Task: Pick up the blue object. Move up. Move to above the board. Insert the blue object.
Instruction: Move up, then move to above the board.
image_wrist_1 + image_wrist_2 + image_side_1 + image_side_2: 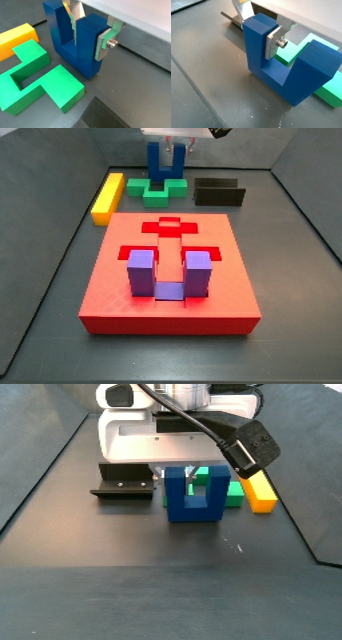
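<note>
The blue object [80, 55] [271, 65] is a dark blue U-shaped block standing upright at the back of the floor [164, 168] [191, 496]. Its base looks to rest on the floor, next to the green block [37, 80]. My gripper [88, 36] [259, 30] comes down from above and is shut on one prong, a silver finger pressed flat against each side. It shows in both side views too [166, 150] [191, 474]. The board [120, 293], a big red slab with cut-outs, lies nearer the front, away from the gripper.
A purple U-shaped block [163, 273] sits in the board's front recess. A yellow bar [107, 196] [258, 492] lies beside the green block [163, 194] [234, 492]. The dark fixture [219, 192] [123, 487] stands on the blue object's other side.
</note>
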Controlling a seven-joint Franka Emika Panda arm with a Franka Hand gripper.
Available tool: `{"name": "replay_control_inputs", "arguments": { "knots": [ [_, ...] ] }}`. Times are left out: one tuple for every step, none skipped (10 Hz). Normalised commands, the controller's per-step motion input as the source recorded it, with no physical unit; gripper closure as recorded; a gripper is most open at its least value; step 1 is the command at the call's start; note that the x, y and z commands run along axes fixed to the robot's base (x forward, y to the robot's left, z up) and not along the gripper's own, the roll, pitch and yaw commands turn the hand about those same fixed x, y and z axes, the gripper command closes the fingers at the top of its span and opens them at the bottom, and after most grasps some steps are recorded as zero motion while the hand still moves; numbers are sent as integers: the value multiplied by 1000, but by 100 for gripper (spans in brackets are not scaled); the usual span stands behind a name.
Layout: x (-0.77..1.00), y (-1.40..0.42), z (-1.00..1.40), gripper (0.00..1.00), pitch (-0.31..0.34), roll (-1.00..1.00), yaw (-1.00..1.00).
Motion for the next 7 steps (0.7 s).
{"name": "replay_control_inputs", "arguments": {
  "knots": [
    [0,0,833,100,0,0,0],
    [-27,-23,802,100,16,-7,6],
    [-51,-35,498,100,17,-21,9],
    [-20,-12,204,100,-5,-27,10],
    [0,0,1400,100,0,0,0],
    [-21,-5,1400,100,28,-8,-2],
    [-32,-10,1400,100,11,-26,-5]
  ]
}}
